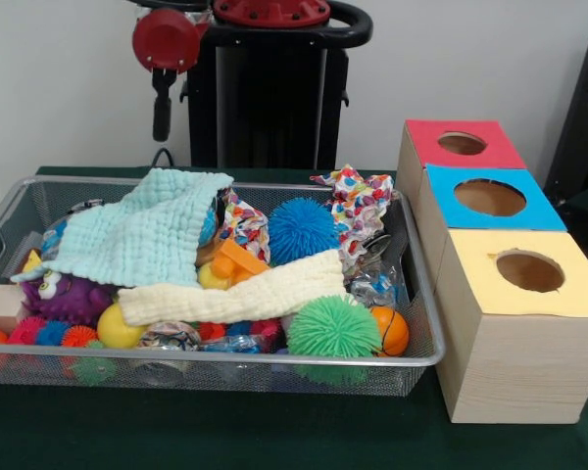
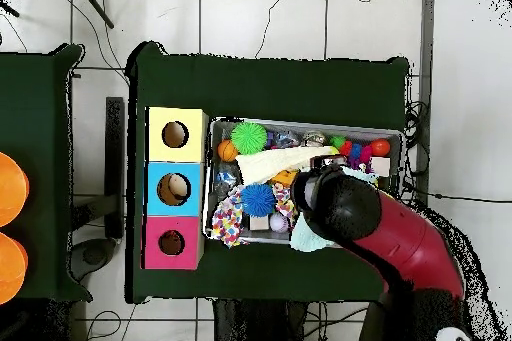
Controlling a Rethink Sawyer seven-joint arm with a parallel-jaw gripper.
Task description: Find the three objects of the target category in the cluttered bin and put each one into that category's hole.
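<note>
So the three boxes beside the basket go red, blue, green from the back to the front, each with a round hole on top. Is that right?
Nearly. The front box has a yellow top, not green; the front view shows it plainly, and the overhead view agrees. The red box at the back and the blue box in the middle are as you say, each with a round hole.

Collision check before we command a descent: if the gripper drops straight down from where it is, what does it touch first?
Most likely the pale green cloth draped over the bin's far left corner. The gripper hangs above the bin's contents, pointing down. Depth is unclear in the front view, but the overhead view shows it inside the rim.
</note>
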